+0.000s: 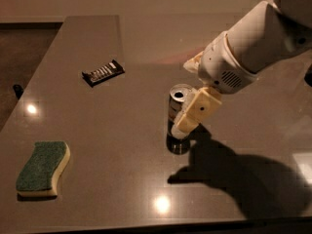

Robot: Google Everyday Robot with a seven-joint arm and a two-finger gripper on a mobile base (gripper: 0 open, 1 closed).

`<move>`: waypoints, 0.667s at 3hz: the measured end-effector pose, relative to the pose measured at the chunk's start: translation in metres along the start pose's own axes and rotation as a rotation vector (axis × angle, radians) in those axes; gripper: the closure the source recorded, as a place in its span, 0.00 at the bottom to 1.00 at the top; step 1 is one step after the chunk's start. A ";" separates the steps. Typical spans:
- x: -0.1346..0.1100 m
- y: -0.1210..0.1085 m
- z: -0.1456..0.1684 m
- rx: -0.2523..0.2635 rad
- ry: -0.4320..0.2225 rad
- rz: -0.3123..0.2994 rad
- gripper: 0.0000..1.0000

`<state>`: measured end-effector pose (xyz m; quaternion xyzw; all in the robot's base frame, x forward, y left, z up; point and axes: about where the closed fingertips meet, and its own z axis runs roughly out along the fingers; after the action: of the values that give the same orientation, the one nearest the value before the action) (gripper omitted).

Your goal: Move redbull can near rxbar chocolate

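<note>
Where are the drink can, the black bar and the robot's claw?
redbull can (pixel 174 109), camera view, silver side wall.
rxbar chocolate (pixel 103 72), camera view, wrapper's middle.
claw (pixel 186 120), camera view, cream tip at the can's right side.
</note>
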<state>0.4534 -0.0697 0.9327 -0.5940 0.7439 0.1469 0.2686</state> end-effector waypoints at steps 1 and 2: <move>-0.008 0.000 0.015 -0.032 -0.040 0.006 0.00; -0.008 -0.002 0.022 -0.042 -0.064 0.014 0.20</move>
<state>0.4618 -0.0517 0.9193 -0.5893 0.7359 0.1833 0.2785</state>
